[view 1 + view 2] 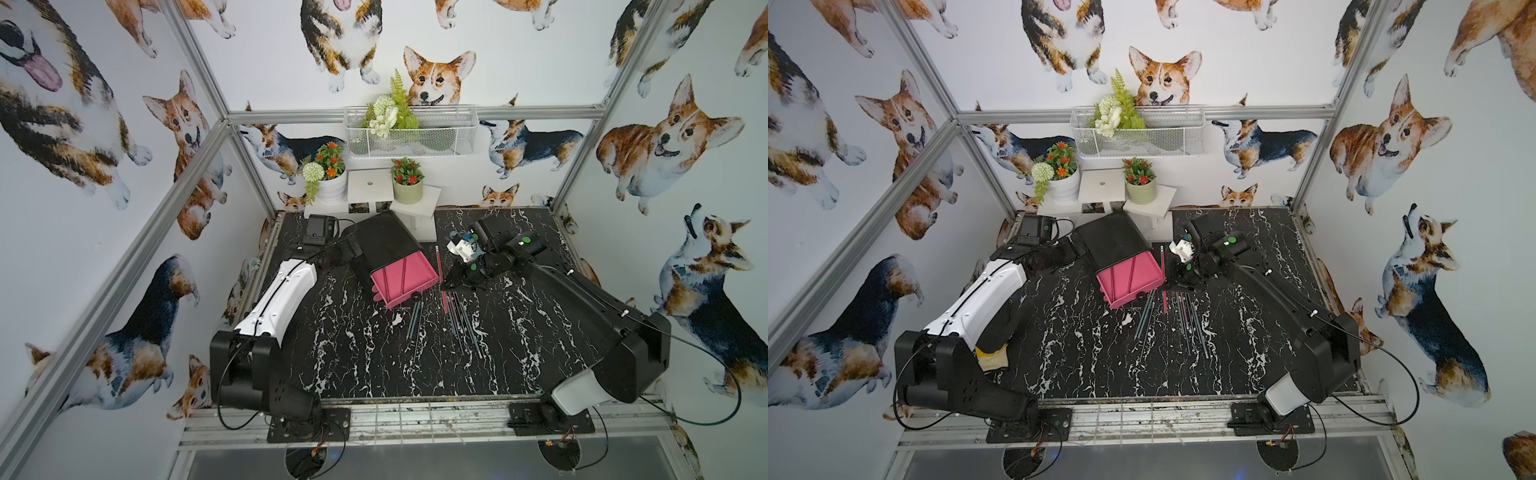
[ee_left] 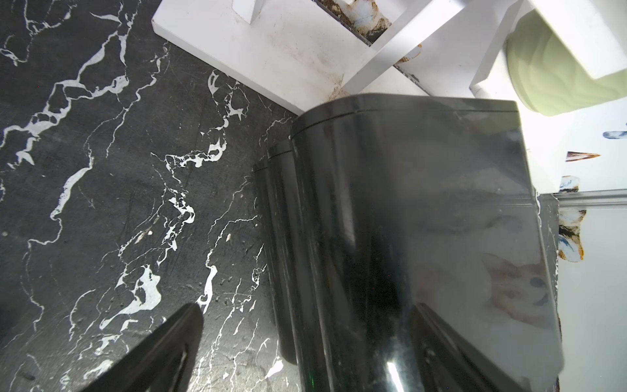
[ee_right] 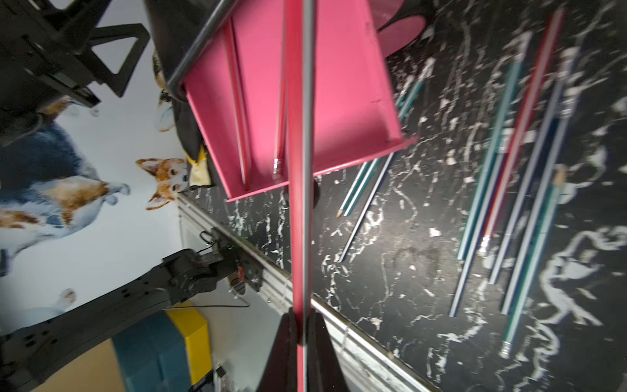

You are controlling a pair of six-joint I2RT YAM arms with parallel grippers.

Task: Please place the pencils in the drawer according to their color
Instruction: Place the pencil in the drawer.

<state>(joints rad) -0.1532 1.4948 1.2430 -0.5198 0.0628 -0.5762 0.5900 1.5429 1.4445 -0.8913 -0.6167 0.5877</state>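
Note:
The drawer, a black chest (image 1: 384,239) (image 2: 407,203), has its top pink drawer (image 1: 409,282) (image 1: 1129,276) (image 3: 339,101) pulled out, with two red pencils (image 3: 237,118) lying inside. My right gripper (image 1: 451,283) (image 3: 302,325) is shut on a red pencil (image 1: 439,266) (image 1: 1162,262) (image 3: 298,203) just right of the pink drawer. Teal, dark and red pencils (image 1: 461,324) (image 1: 1187,320) (image 3: 502,169) lie loose on the table in front. My left gripper (image 1: 353,249) (image 2: 305,325) stands open at the chest's rear left side. One finger (image 2: 169,349) is clear of the chest, over the marble.
A white stand (image 1: 370,187) with two flower pots (image 1: 330,187) sits right behind the chest. A wire basket (image 1: 409,133) hangs on the back wall. The black marble table (image 1: 374,365) ends at a metal rail along the front.

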